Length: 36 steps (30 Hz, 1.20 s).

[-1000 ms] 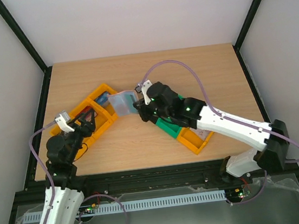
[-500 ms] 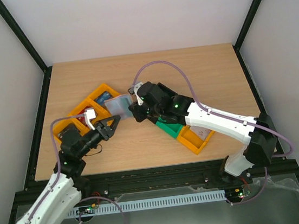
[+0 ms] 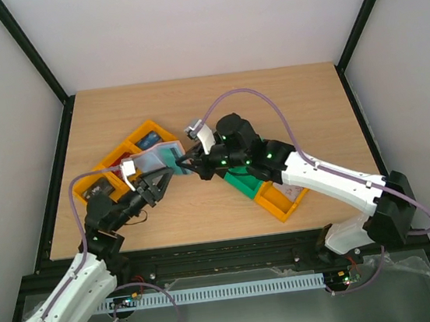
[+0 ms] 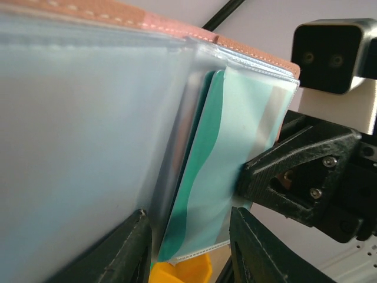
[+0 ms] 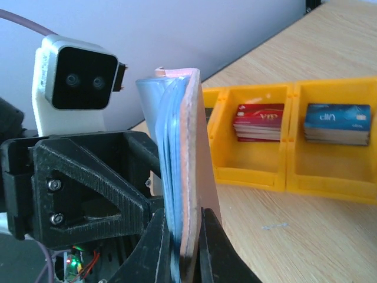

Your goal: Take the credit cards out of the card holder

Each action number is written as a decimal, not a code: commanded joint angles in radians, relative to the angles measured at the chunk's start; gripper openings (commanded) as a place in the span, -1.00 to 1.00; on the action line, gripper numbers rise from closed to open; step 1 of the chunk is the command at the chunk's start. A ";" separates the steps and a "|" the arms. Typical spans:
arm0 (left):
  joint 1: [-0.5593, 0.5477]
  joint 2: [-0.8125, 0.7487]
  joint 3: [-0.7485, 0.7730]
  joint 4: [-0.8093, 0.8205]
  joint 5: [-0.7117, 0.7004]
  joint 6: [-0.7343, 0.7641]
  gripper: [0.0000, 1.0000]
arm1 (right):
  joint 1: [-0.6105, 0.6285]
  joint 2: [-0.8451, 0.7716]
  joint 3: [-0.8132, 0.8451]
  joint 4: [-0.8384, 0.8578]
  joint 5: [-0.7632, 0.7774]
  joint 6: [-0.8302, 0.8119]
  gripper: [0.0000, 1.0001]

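Right gripper [image 5: 179, 236] is clamped on the card holder [image 5: 188, 147], upright in mid-air. Left gripper [image 4: 188, 247] sits narrow astride the teal card [image 4: 224, 165] end; grip unclear. The card's long axis runs straight away from the left fingers.

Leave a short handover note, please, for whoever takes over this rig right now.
Right gripper: jaws shut on the card holder by one edge, holding it upright.
Left gripper: jaws either side of the teal card at its edge; grip unclear.
Done: red cards and blue cards lie in the orange bin.
Left: pull the teal card from its clear sleeve; other sleeves' contents cannot be seen.
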 commanded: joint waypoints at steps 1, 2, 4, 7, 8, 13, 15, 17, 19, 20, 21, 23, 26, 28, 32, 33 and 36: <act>0.007 -0.025 0.000 0.038 0.015 0.022 -0.19 | 0.015 -0.078 -0.046 0.185 -0.260 -0.008 -0.97; 0.007 -0.029 0.000 0.060 0.043 0.032 -0.19 | 0.016 -0.080 -0.053 0.211 -0.280 -0.002 -0.97; 0.007 -0.035 0.010 0.052 0.087 0.061 -0.18 | 0.016 -0.071 -0.053 0.242 -0.309 0.015 -0.97; 0.009 -0.057 0.055 -0.013 0.140 0.120 -0.18 | 0.015 -0.063 -0.034 0.224 -0.331 0.002 -0.97; 0.009 -0.066 0.070 -0.016 0.176 0.144 -0.19 | 0.015 -0.068 -0.036 0.223 -0.329 -0.001 -0.97; 0.007 -0.107 0.131 0.012 0.314 0.254 -0.36 | 0.014 -0.051 -0.049 0.287 -0.345 0.034 -0.97; 0.007 -0.121 0.134 0.036 0.336 0.265 -0.38 | 0.015 -0.013 -0.023 0.276 -0.357 0.050 -0.97; 0.001 -0.122 0.139 0.067 0.352 0.244 -0.35 | 0.014 0.019 0.003 0.259 -0.349 0.076 -0.97; -0.018 -0.106 0.150 0.100 0.379 0.199 -0.28 | 0.015 0.033 0.014 0.250 -0.324 0.098 -0.97; -0.030 -0.097 0.156 0.119 0.391 0.173 -0.26 | 0.015 0.033 0.008 0.266 -0.321 0.107 -0.97; -0.042 -0.088 0.164 0.119 0.393 0.153 -0.27 | 0.015 0.026 -0.007 0.290 -0.319 0.121 -0.97; -0.050 -0.087 0.179 0.074 0.369 0.136 -0.42 | 0.015 0.010 -0.040 0.342 -0.314 0.150 -0.97; -0.048 -0.093 0.193 0.021 0.342 0.151 -0.77 | 0.014 -0.005 -0.063 0.349 -0.309 0.162 -0.97; -0.048 -0.093 0.190 0.021 0.366 0.159 -0.91 | 0.014 -0.023 -0.077 0.338 -0.317 0.150 -0.97; -0.048 -0.101 0.186 -0.065 0.430 0.222 -0.95 | 0.015 -0.099 -0.133 0.333 -0.280 0.119 -0.97; -0.048 -0.106 0.186 -0.103 0.420 0.246 -0.95 | 0.014 -0.105 -0.134 0.331 -0.281 0.116 -0.97; -0.046 -0.114 0.181 -0.169 0.381 0.312 -0.95 | 0.015 -0.118 -0.128 0.288 -0.294 0.094 -0.97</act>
